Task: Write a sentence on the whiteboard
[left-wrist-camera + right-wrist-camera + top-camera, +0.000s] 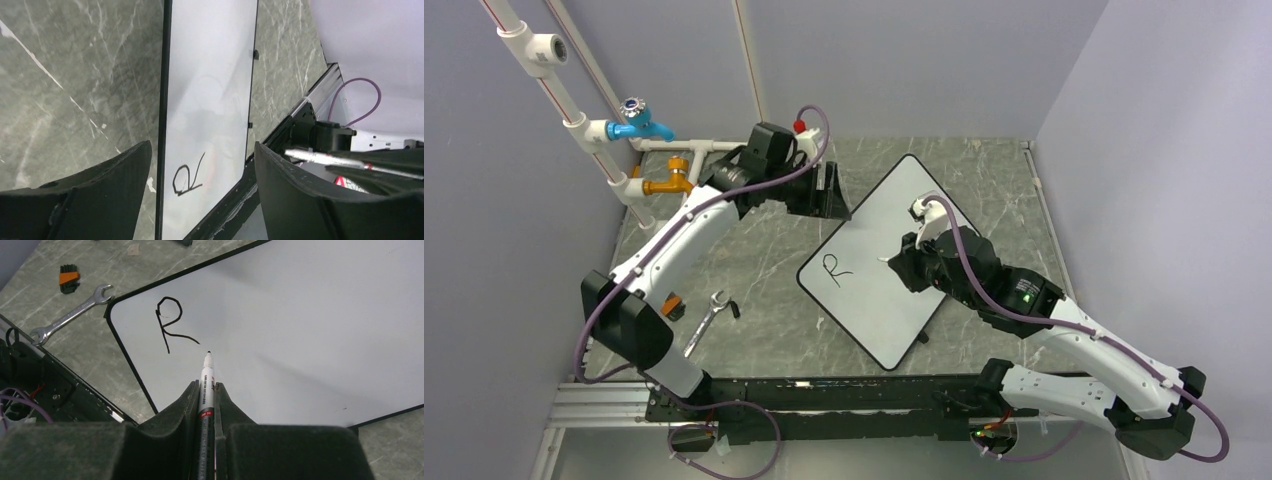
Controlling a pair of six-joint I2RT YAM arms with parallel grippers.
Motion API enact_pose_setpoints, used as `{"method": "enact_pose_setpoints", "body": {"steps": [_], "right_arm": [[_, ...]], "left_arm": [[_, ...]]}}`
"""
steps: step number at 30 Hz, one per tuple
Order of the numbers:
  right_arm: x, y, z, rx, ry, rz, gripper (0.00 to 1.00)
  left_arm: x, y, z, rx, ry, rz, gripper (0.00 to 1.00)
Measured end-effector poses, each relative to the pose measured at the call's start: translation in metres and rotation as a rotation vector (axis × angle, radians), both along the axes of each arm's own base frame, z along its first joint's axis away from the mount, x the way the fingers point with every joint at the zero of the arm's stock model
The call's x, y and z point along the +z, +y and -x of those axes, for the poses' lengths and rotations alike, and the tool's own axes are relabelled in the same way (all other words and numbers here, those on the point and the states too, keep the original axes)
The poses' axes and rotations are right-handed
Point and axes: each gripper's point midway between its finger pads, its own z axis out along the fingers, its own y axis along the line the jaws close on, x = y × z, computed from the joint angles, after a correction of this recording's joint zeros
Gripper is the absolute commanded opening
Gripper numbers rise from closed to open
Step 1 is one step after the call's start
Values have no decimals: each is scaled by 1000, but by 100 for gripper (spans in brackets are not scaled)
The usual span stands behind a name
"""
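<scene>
The whiteboard (894, 260) lies flat and turned like a diamond in the middle of the table. Of the sentence, a single black letter R (836, 268) stands near the board's left corner. My right gripper (896, 262) hovers over the board, shut on a white marker (207, 371). The marker's tip points just right of the R (172, 325). My left gripper (834, 198) is open at the board's far-left edge. In the left wrist view the board's black rim (164, 100) and the R (187, 177) show between its spread fingers (110, 185).
A steel wrench (709, 318) and a small orange-and-black tool (671, 305) lie left of the board. White pipes with a blue tap (639, 125) and an orange valve (669, 183) stand at the back left. Walls close in on three sides.
</scene>
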Motion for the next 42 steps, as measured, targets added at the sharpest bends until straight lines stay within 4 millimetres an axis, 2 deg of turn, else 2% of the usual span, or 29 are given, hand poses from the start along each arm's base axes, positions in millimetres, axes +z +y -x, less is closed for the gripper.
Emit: {"method": "enact_pose_setpoints", "body": {"steps": [6, 10, 11, 14, 16, 19, 22, 24, 27, 29, 31, 33, 35, 38, 42], "right_arm": [[-4, 4, -2, 19, 3, 9, 0], [-10, 9, -4, 33, 12, 27, 0], [-11, 10, -5, 35, 14, 32, 0], [-12, 10, -5, 42, 13, 37, 0], [-12, 10, -6, 44, 11, 40, 0], [-12, 8, -8, 41, 7, 44, 0], [-12, 7, -9, 39, 4, 48, 0], [-12, 6, -10, 41, 2, 50, 0], [-12, 7, -9, 51, 3, 51, 0], [-12, 7, -10, 52, 3, 49, 0], [-11, 7, -10, 55, 3, 44, 0], [-10, 8, -9, 61, 4, 40, 0], [-10, 10, -8, 72, 6, 37, 0], [-10, 10, -8, 75, 7, 35, 0], [-8, 13, -9, 86, 4, 19, 0]], "left_arm": [[28, 2, -42, 23, -27, 39, 78], [26, 10, -53, 73, -3, 151, 79], [17, 11, -48, 86, 21, 183, 79], [-10, 7, -13, 76, 128, 210, 79], [-18, -2, 5, 59, 162, 203, 80], [-17, -15, 37, 21, 142, 185, 81], [-14, -14, 72, -5, 117, 179, 83], [-3, -9, 77, 7, 87, 169, 85], [30, -6, 53, 53, -2, 141, 86], [64, -8, 26, 80, -97, 133, 86], [88, -8, 5, 97, -167, 141, 86], [98, -3, -12, 116, -204, 145, 86], [93, 5, -24, 138, -193, 145, 86], [66, 15, -41, 155, -128, 137, 86], [36, 13, -65, 152, -34, 125, 85]]}}
